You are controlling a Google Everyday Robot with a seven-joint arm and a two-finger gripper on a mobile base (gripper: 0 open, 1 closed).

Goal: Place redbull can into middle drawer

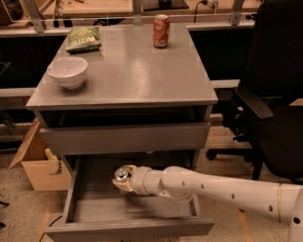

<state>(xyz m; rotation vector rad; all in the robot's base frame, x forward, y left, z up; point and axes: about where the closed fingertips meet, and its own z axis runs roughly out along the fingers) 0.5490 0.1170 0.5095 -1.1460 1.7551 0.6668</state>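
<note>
— What stands around the counter [137, 71]?
— A black office chair [277, 90] off its right edge. An open cardboard box [40, 168] sits on the floor below its front left corner.
— And the floor [19, 208]?
— Pale and speckled. Beyond the far edge runs a wooden bench [104, 7].
— The gripper [122, 179]?
— Below the front edge, clasping the redbull can [121, 173].
</note>
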